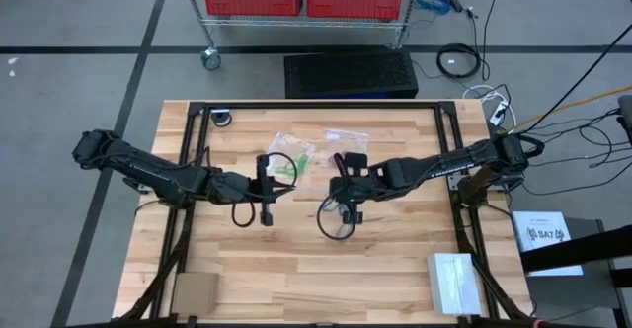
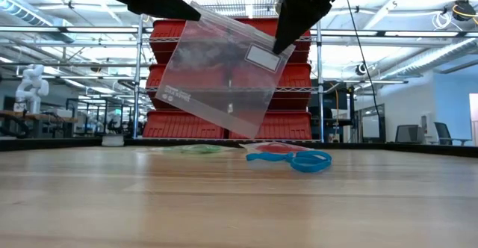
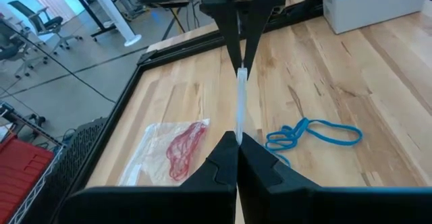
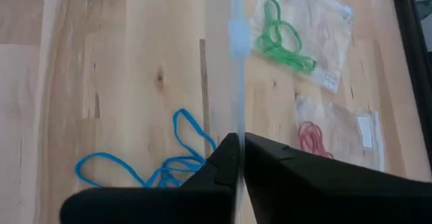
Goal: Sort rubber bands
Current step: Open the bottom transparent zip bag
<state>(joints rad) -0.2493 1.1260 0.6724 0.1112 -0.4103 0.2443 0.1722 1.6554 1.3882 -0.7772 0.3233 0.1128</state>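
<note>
A clear zip bag (image 2: 220, 72) hangs in the air over the middle of the table, held between both grippers. My left gripper (image 3: 237, 143) is shut on its left end and my right gripper (image 4: 237, 142) on its right end. Below it, loose blue rubber bands (image 2: 299, 160) lie on the wood toward the near side (image 1: 336, 219). Farther back two more clear bags lie flat. One holds green rubber bands (image 1: 293, 157) and the other red ones (image 1: 348, 142). My left gripper pinches the bag's upper left corner (image 2: 196, 14) between its two fingers, coming from the table's left and slanting slightly down. The bag is lifted clear, and this end is the higher one. My right gripper pinches the bag's upper right corner (image 2: 282, 48), beside the white label (image 2: 261, 57), coming steeply from above on the right. The edge (image 4: 236, 82) between the two grippers runs straight. The bag hangs tilted below it, and its lowest corner (image 2: 254, 134) is clear of the table.
A white box (image 1: 452, 281) stands at the near right corner and a flat cardboard piece (image 1: 195, 290) at the near left. A black frame (image 1: 316, 106) runs along the table's far edge. Bare wood lies in front of the blue bands.
</note>
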